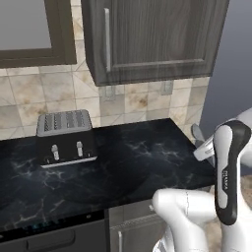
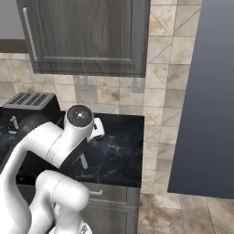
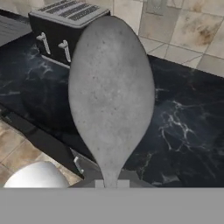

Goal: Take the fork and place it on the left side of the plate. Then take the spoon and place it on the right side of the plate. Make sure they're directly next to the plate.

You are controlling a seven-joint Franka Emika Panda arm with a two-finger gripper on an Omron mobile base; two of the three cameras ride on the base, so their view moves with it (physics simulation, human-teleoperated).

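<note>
The spoon (image 3: 111,96) fills the middle of the hand view, its oval grey bowl pointing away from the hand and its neck pinched between my fingertips at the bottom. My gripper (image 3: 111,184) is shut on it. In the left base view the spoon's bowl (image 1: 197,134) sticks up beside the hand (image 1: 205,149), past the right end of the black counter (image 1: 133,162). The fork and the plate are out of view.
A black and silver toaster (image 1: 66,138) (image 3: 65,26) stands on the counter's left part against the tiled wall. Dark wall cabinets (image 1: 147,39) hang above. A tall grey panel (image 2: 205,100) rises right of the counter's end (image 2: 137,151), with tiled floor below.
</note>
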